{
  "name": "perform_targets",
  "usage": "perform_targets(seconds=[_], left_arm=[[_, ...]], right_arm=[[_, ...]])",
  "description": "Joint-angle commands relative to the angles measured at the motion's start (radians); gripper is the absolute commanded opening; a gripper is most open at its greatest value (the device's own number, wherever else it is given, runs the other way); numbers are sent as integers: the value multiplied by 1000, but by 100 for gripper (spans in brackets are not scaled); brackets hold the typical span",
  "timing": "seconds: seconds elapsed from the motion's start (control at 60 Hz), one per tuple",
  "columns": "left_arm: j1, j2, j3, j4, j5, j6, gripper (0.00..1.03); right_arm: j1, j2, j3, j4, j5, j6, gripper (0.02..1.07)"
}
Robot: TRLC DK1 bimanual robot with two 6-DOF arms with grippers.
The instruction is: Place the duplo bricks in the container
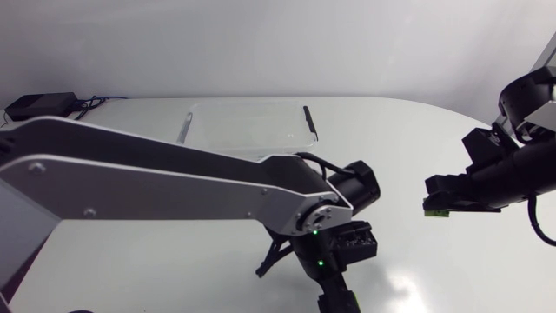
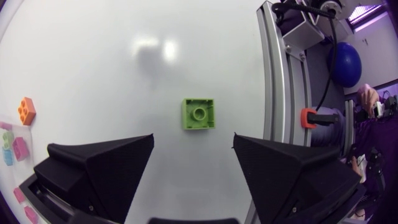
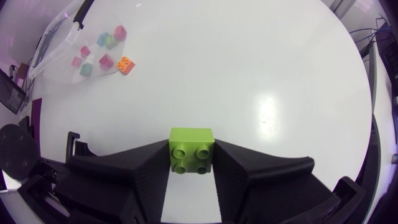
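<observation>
Left gripper [image 2: 194, 142] hung over the near middle of the white table [image 2: 93, 56], fingers wide apart; an upturned green brick [image 2: 198, 114] lay on the table just ahead of them, untouched. At the right, the right gripper [image 3: 192, 154] clamped a second green brick [image 3: 191, 138] above the table. The clear container [image 1: 248, 126] stood far middle, an orange brick [image 3: 125, 65] beside it

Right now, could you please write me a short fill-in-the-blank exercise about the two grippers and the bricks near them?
1. The right gripper is shut on a ___ brick.
2. The left gripper is ___, holding nothing.
3. A loose brick lies on the table ahead of the left gripper, hollow underside facing ___.
Missing words: green; open; up.
</observation>
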Motion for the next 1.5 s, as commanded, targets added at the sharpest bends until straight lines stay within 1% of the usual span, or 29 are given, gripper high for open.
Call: perform_targets(seconds=[0.0,0.083,0.317,0.45,0.483,0.6,0.633,0.667,0.717,0.783,0.85,0.967,1.1,1.217,1.25,1.317,1.483], left_arm=[[-13,63,52,-45,16,-41,91],[-23,91,70,-56,16,-58,91],[-47,160,177,-163,16,-73,91],[-61,186,220,-196,12,-82,90],[-67,189,223,-197,12,-82,86],[-69,209,249,-220,10,-82,77],[-69,214,254,-229,10,-82,76],[-69,217,256,-231,10,-82,74],[-69,220,259,-232,10,-84,73],[-69,232,272,-239,4,-84,67],[-70,243,291,-243,-14,-95,65],[-75,258,315,-269,-30,-95,65],[-82,275,335,-272,-46,-112,59],[-86,289,349,-280,-56,-119,51],[-89,293,349,-280,-63,-118,46],[-93,307,343,-271,-86,-124,31],[-90,298,317,-252,-97,-130,28]], right_arm=[[-12,-16,-19,-22,-7,-22,28],[-20,-20,-21,-30,-8,-27,28],[-25,-19,-19,-39,-23,-31,28],[-23,-14,-21,-38,-30,-30,28],[-23,-11,-21,-38,-30,-30,28],[-23,-9,-21,-38,-31,-30,28],[-25,-9,-21,-38,-31,-30,28],[-25,-9,-22,-38,-31,-31,28],[-25,-11,-24,-38,-31,-31,28],[-25,-13,-27,-39,-33,-33,28],[-25,-14,-27,-39,-33,-36,28],[-25,-19,-33,-39,-34,-36,28],[-25,-23,-38,-39,-34,-37,28],[-25,-23,-41,-39,-34,-39,28],[-25,-25,-41,-39,-34,-40,29],[-25,-28,-42,-39,-34,-42,28],[-29,-34,-41,-39,-34,-45,28]])
